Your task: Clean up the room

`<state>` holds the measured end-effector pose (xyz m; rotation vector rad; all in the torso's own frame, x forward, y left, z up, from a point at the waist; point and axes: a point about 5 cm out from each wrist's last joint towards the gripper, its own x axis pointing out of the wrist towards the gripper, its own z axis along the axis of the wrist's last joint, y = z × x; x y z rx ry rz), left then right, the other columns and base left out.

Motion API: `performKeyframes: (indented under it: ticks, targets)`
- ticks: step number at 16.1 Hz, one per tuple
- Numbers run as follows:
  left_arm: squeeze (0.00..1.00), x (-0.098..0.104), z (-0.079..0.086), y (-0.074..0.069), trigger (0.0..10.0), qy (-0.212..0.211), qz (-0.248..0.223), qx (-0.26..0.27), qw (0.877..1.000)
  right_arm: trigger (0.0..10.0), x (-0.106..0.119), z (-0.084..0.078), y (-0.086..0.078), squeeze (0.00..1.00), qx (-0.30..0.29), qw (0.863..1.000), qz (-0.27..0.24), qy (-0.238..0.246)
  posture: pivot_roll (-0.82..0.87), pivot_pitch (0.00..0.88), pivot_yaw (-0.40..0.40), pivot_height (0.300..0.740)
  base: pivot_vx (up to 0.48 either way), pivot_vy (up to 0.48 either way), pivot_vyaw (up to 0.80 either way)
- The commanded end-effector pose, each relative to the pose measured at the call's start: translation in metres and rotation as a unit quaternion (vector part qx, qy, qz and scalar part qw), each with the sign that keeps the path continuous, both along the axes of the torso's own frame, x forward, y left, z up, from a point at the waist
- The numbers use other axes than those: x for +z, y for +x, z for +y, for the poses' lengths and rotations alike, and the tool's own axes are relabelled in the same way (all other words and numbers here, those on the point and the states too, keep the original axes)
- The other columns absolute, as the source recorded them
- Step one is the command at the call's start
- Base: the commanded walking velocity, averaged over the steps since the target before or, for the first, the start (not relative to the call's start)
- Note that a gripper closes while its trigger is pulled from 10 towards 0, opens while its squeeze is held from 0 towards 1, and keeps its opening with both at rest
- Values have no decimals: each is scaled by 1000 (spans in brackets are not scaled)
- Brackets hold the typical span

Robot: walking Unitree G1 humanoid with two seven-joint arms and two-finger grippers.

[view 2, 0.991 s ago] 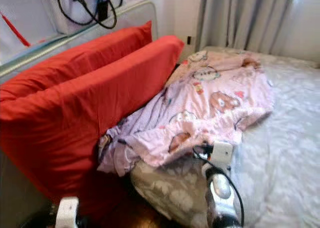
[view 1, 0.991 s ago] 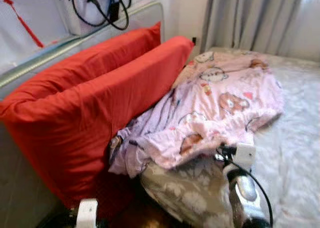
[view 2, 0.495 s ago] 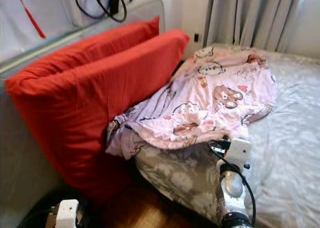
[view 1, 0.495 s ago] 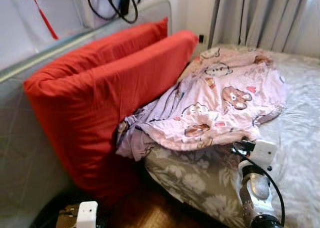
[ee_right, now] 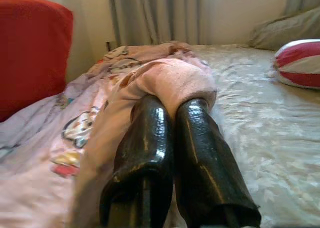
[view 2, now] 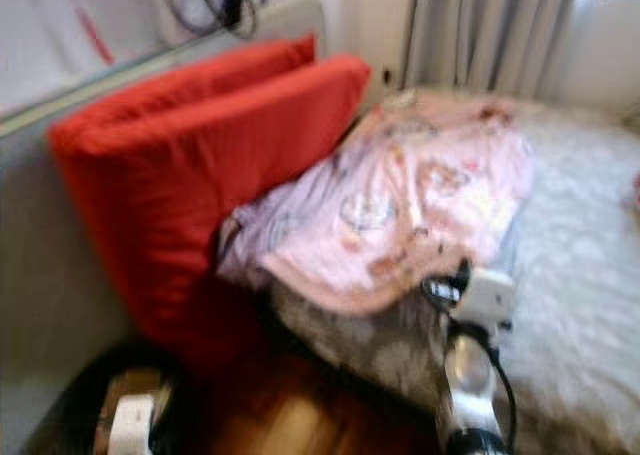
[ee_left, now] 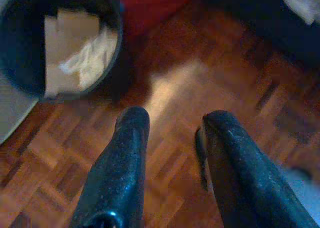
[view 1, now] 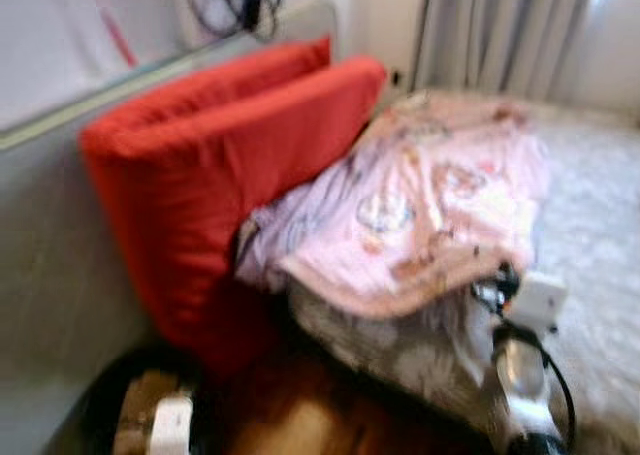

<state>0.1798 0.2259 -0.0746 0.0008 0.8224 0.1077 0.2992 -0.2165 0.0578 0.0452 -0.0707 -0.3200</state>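
my right gripper [ee_right: 172, 105] pinches a fold of the pink cartoon-print blanket [view 1: 440, 205], fingers pressed together on the cloth, at the near edge of the bed [view 1: 600, 215]. i judge this the bed-tidying step, the blanket lying bunched against the folded red cushion [view 1: 220, 145] propped on the headboard [view 1: 60, 225]. the next move calls for drawing the fold out flat over the sheet, where open room lies toward the curtains [view 1: 500, 25] and a striped cushion [ee_right: 300, 62]. my left gripper [ee_left: 172, 133] hangs spread and empty over the wooden floor [ee_left: 200, 87], near a dark bin [ee_left: 55, 37] holding paper scraps.
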Motion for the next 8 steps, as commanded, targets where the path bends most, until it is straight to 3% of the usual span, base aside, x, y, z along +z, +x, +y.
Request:
performKeyframes:
  ticks: [1, 8]
  targets:
    - [0, -1, -1, -1, 10000, 3, 3, -4, 1000, 10000, -2, -1, -4, 0, 0, 1000, 2, -5, 15, 0, 59, 740, 0, 0, 0]
    - [0, -2, -1, -3, 10000, 2, 9, -4, 1000, 10000, -13, -16, -15, 0, -49, 998, 38, -16, 13, 0, 57, 740, 0, 0, 0]
